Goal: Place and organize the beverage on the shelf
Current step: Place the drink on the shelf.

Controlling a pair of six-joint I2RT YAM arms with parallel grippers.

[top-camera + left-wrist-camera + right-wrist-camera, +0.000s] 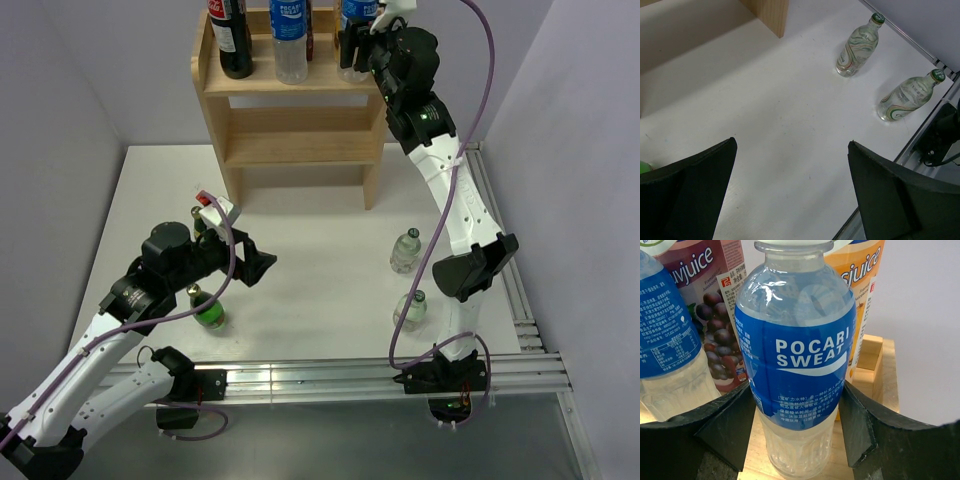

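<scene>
1. The light wooden three-tier shelf (290,120) stands at the far side of the white table (780,115).
2. At its top board, the right gripper (797,415) is opening around an upright clear plastic bottle (800,355), whose blue label reads "POCARI SWEAT".
3. Close around it are a second blue-labelled bottle (665,340) on the left and, behind, a purple grape "juice" carton (715,290) and an orange carton (865,285).
4. The left gripper (790,165) hangs wide open and empty above the table. Beyond it stand a clear green-capped glass bottle (857,47) and its twin (907,95).
</scene>
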